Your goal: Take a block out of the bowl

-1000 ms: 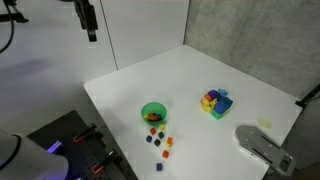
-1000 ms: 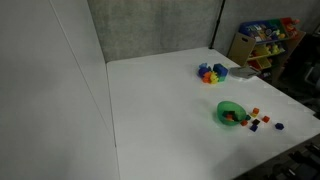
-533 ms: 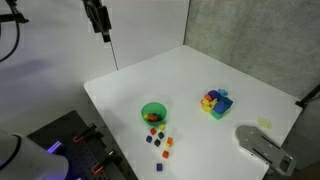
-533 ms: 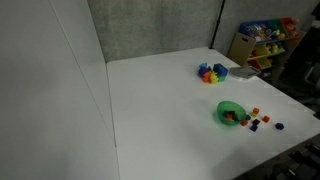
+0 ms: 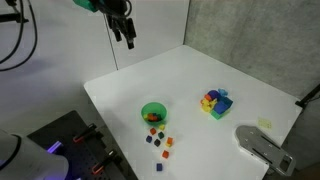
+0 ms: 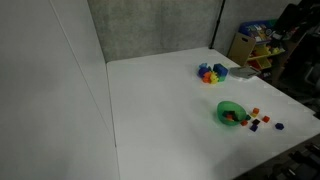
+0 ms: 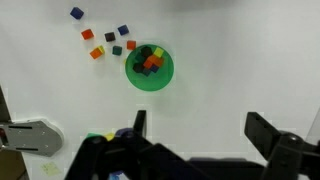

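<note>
Hovering high above the white table [image 5: 240,70], the black gripper [image 5: 128,38] gapes wide, empty; the small round bright green plastic bowl [image 7: 153,83] sits upright, mouth up, coloured cubes [image 7: 150,60] inside.

- The arm [image 5: 100,6] comes in from the top left of an exterior view, high over the far side of the scene.
- The gripper [image 5: 129,38] points downward.
- In the wrist view its jaws stand wide apart, holding nothing.
</note>
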{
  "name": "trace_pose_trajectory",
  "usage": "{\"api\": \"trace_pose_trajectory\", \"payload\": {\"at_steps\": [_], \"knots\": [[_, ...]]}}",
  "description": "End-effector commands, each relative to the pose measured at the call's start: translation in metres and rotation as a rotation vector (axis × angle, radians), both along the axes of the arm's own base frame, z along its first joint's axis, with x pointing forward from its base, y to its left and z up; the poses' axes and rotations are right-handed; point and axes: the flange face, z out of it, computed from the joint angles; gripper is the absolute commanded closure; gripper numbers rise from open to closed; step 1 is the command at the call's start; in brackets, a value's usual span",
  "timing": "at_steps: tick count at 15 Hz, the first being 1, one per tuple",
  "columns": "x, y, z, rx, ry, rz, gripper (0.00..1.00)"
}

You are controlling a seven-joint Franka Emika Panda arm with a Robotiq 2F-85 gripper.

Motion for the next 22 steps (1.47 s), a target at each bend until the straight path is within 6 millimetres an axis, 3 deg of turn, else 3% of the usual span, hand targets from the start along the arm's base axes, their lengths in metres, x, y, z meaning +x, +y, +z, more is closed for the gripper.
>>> {"api": "trace_pose_trajectory", "payload": {"at_steps": [1, 9, 14, 22], "knots": [[0.026, -0.015, -0.026, 0.007, -0.016, 0.057, 0.0], [0.059, -0.02, -0.135, 0.019, -0.031, 0.19, 0.0], [0.07, -0.021, -0.191, 0.035, -0.009, 0.224, 0.0], [0.066, -0.018, -0.197, 0.025, 0.011, 0.211, 0.0]]}}
